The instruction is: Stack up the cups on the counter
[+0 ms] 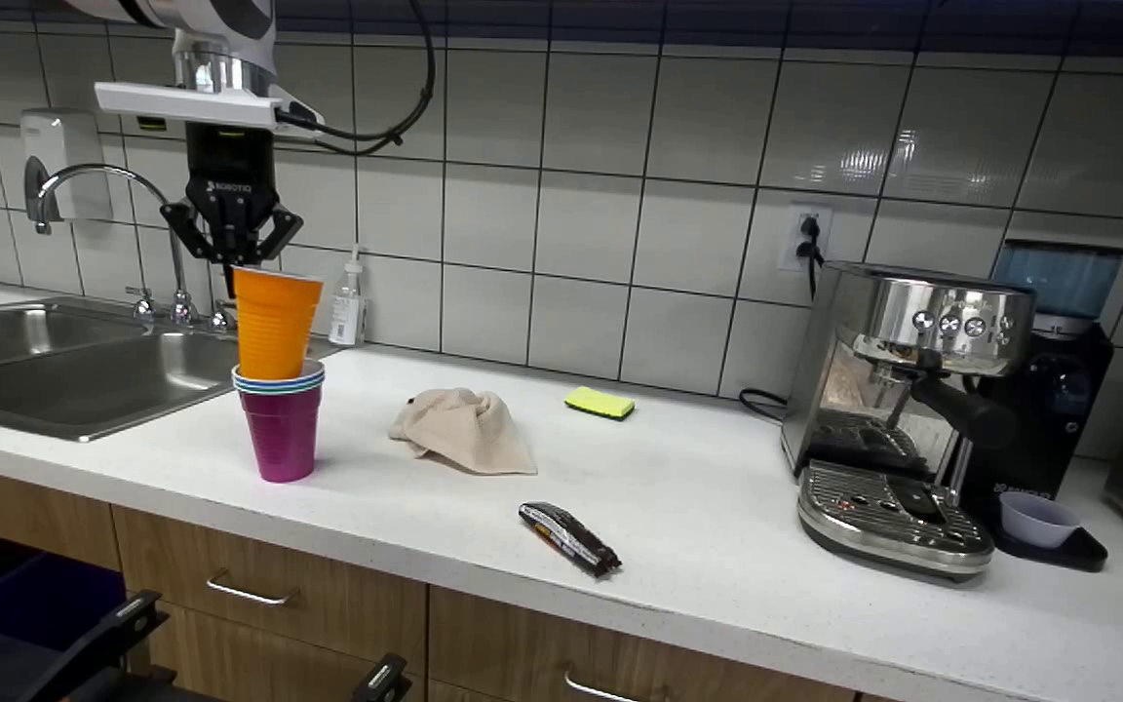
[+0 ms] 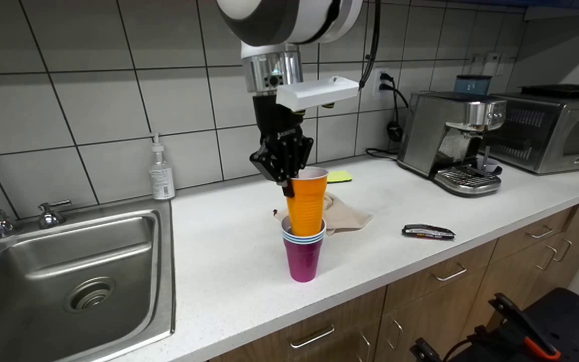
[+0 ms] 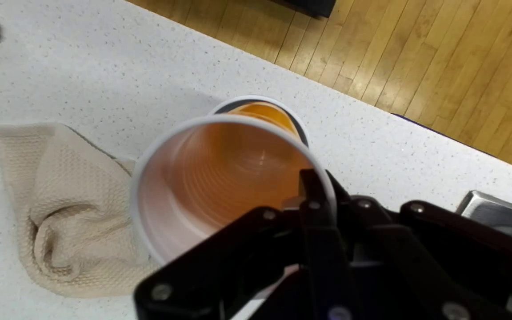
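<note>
Plastic cups (image 2: pixel 304 241) are nested on the table (image 1: pixel 688 478), purple cup (image 1: pixel 282 437) outermost; the tilted orange cup (image 2: pixel 307 205) is pinched at its wall by the claw (image 2: pixel 290 186), its base inside them.

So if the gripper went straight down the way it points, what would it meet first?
Probably the stack of cups: the orange cup, pinched at its rim by the gripper, has its base inside the stack's mouth. How much room is left inside is hidden.
</note>
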Robot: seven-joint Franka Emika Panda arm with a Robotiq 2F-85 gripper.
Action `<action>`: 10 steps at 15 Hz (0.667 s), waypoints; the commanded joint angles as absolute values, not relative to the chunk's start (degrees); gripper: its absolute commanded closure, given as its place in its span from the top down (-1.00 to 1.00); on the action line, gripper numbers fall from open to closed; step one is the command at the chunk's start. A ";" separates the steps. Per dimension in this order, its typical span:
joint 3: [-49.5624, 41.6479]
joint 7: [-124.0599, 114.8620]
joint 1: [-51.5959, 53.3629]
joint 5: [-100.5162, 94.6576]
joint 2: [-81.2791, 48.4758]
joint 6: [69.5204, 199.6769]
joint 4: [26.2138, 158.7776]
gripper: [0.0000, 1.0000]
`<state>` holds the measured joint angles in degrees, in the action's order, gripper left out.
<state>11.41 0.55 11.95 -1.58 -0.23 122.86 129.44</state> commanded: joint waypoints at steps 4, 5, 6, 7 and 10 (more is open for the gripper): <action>11.68 -0.90 12.06 -1.78 -1.97 122.55 127.66 -0.98; 11.68 -0.97 12.07 -1.90 -2.16 122.72 127.61 -0.98; 11.68 -0.96 12.08 -1.86 -2.46 122.75 127.48 -0.98; 11.67 -1.03 12.09 -1.93 -2.74 122.90 127.39 -0.98; 11.65 -1.39 12.15 -2.41 -3.41 123.73 127.34 -0.98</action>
<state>11.41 0.50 11.95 -1.59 -2.34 123.30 128.58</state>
